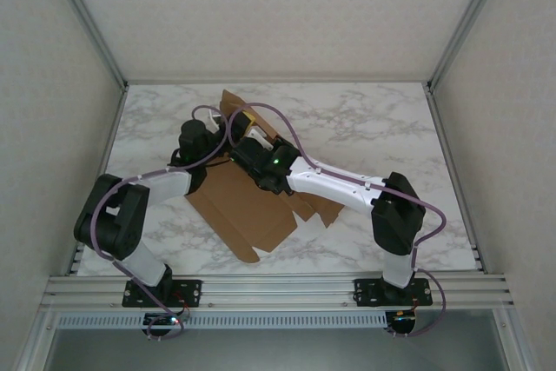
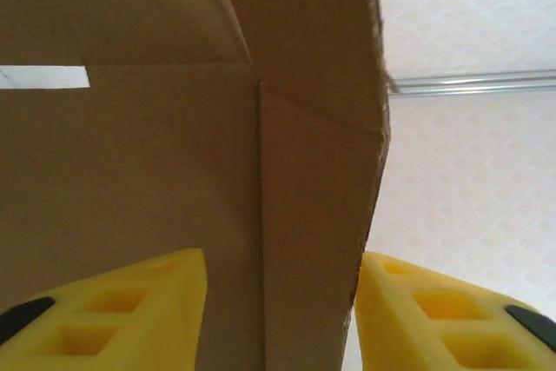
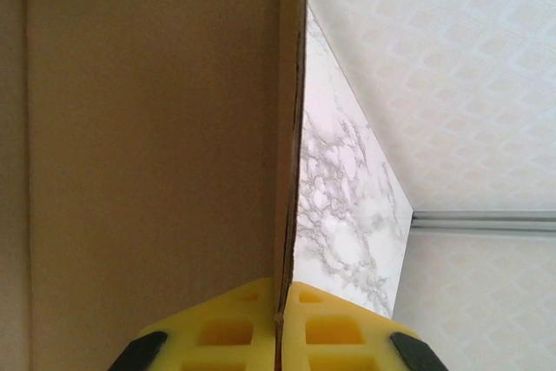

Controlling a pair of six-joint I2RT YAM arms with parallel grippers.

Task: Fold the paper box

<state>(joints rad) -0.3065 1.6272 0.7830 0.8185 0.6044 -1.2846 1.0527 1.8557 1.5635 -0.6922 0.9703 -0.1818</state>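
Box [image 1: 243, 210]: a brown cardboard sheet on the marble table [image 1: 373, 128], left of centre in the top view. The near part lies flat, with flaps spread toward the arm bases. The far part is raised, and one flap stands up at the back edge.

Both arms reach in over the sheet and meet at its far part. The left arm [image 1: 165, 184] comes in from the left. The right arm [image 1: 334, 182] comes from the right, crossing above the flat panel.

Right gripper [image 3: 280, 326]: I read the yellow fingers [image 3: 217, 336] as clamped on a cardboard edge. The panel stands edge-on between the two pads, which touch it on both sides. The panel face lies left of that edge, marble to the right.

Left gripper [image 2: 282, 314]: the fingers [image 2: 130, 310] stand apart. A creased strip of the box sits between them, face toward the camera, its rough right edge just beside the right finger. I cannot tell whether either pad presses on the cardboard. A slot [image 2: 43, 77] in the panel shows at upper left.
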